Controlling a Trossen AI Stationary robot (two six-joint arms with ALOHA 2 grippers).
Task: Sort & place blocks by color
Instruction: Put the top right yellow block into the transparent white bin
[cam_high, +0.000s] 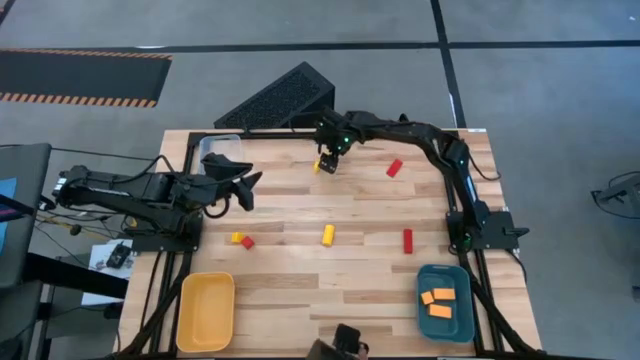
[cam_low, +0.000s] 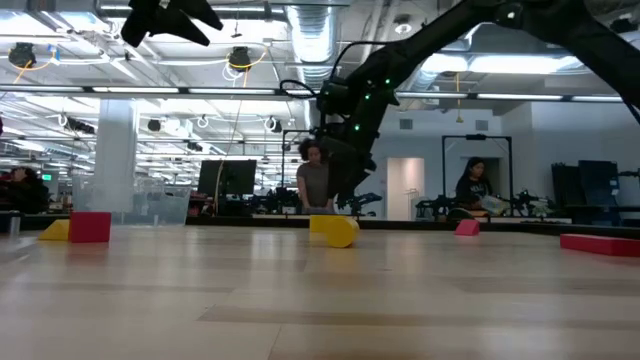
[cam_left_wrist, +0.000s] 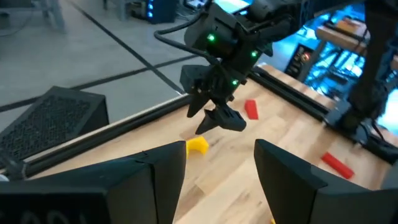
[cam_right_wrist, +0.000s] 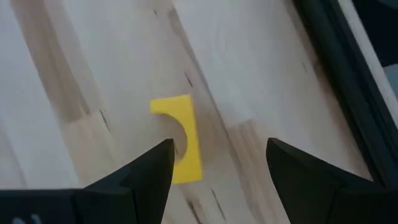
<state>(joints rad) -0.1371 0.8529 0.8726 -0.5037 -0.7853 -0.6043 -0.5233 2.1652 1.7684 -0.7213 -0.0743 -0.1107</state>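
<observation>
Right wrist view is showing the yellow arch block (cam_right_wrist: 179, 138) lying flat on the table (cam_right_wrist: 74, 68), just below and between my fingertips (cam_right_wrist: 152, 163). I'm judging it light, rigid and smooth, best pinched across its straight long sides, away from the notch. My right gripper (cam_right_wrist: 217, 155) is hanging spread wide, holding nothing, not touching it. My left gripper (cam_high: 243, 187) is waiting well apart, also released.

Nothing here carries writing I can read. No labels, brands, numbers or signs are legible anywhere.
</observation>
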